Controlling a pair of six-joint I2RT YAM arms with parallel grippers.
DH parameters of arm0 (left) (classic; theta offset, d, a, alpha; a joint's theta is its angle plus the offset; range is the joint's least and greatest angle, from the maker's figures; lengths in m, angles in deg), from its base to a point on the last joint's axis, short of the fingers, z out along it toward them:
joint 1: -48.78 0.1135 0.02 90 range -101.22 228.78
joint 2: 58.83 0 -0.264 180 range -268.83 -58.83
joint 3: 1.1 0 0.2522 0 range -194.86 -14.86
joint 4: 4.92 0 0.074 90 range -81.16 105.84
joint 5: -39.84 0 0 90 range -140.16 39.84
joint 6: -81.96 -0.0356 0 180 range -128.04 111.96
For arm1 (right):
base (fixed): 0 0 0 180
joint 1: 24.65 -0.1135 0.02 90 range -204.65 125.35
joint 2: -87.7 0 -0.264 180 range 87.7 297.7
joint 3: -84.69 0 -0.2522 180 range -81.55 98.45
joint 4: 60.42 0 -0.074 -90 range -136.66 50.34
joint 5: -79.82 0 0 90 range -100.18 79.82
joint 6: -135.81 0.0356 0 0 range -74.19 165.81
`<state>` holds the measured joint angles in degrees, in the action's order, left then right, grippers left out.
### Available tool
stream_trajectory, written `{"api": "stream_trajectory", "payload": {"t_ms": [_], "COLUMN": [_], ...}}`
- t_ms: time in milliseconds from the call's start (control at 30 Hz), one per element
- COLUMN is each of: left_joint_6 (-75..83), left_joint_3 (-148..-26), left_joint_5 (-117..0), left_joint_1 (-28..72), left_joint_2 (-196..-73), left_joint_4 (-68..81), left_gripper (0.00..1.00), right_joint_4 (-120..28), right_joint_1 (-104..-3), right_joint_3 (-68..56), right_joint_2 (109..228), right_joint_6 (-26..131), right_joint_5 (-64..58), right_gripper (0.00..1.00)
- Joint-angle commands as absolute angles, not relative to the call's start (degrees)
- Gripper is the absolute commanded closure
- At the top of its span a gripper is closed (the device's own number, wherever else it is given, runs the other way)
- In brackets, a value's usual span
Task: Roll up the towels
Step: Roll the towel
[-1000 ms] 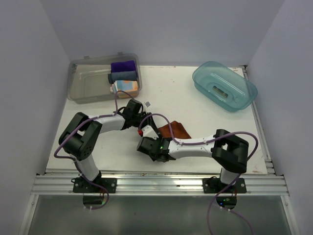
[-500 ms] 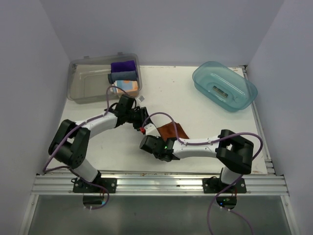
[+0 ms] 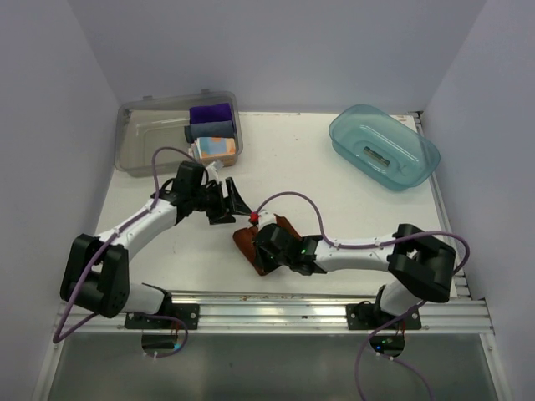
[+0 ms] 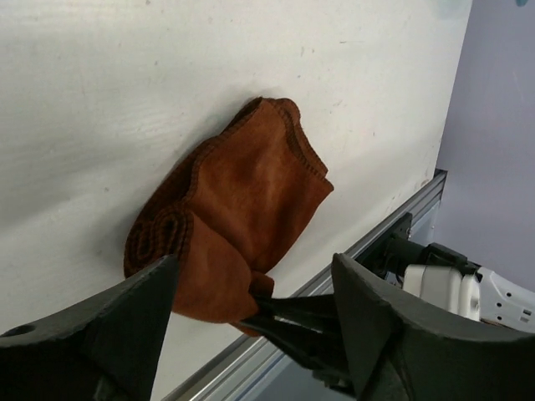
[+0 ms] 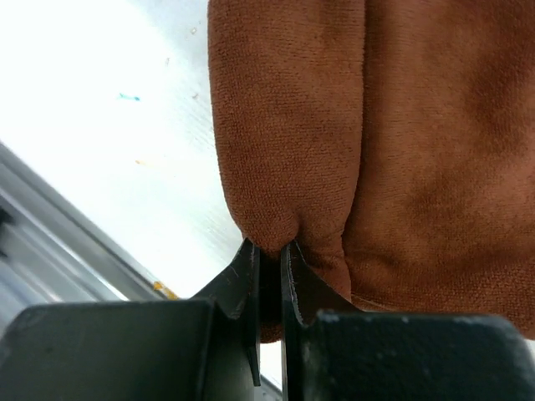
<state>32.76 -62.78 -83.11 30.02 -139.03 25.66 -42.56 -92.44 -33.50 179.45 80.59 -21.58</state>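
Pinching a fold of the rust-brown towel [image 5: 334, 125] near the worktop's [image 3: 334, 192] near edge, the right fingers [image 5: 249, 271] are clenched; the left fingers [image 4: 142, 305] stand released, spread, clear of it.

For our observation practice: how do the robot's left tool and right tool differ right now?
The left tool stands open, while the right tool is shut. The left tool grips nothing; the right tool pinches a fold of the rust-brown towel. Both are dark two-finger tools held low over the white table, aimed at that towel.
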Motion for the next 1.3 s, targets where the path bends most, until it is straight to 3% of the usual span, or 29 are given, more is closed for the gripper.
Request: {"api": "stream_trajectory", "payload": {"t_ms": [0, 33, 133, 600, 1100, 1267], "left_joint_6": [32.47, 32.56, 32.21, 36.43, 41.35, 41.27], "left_joint_3": [-59.17, -58.46, -56.53, -48.70, -52.39, -53.97], "left_joint_5": [-82.24, -82.42, -83.03, -81.27, -78.38, -76.53], "left_joint_1": [30.15, 30.15, 29.88, 25.05, 20.30, 20.13], "left_joint_2": [-133.81, -132.23, -131.16, -134.67, -145.57, -146.27], "left_joint_4": [25.38, 25.02, 25.02, 16.24, 9.90, 12.25], "left_gripper": [0.20, 0.10, 0.01, 0.06, 0.24, 0.53], "right_joint_4": [-53.57, -55.17, -59.65, -79.26, -86.04, -87.00], "right_joint_1": [-88.65, -86.72, -83.73, -74.84, -73.52, -73.34], "right_joint_3": [-39.86, -41.02, -43.83, -50.52, -53.07, -52.90], "right_joint_2": [175.17, 174.81, 175.41, 182.62, 184.38, 184.91], "right_joint_6": [86.84, 87.64, 89.84, 100.65, 104.34, 104.87], "right_joint_5": [-10.38, -7.49, -1.77, 15.30, 18.47, 19.44], "right_gripper": [1.00, 1.00, 1.00, 1.00, 1.00, 1.00]}}
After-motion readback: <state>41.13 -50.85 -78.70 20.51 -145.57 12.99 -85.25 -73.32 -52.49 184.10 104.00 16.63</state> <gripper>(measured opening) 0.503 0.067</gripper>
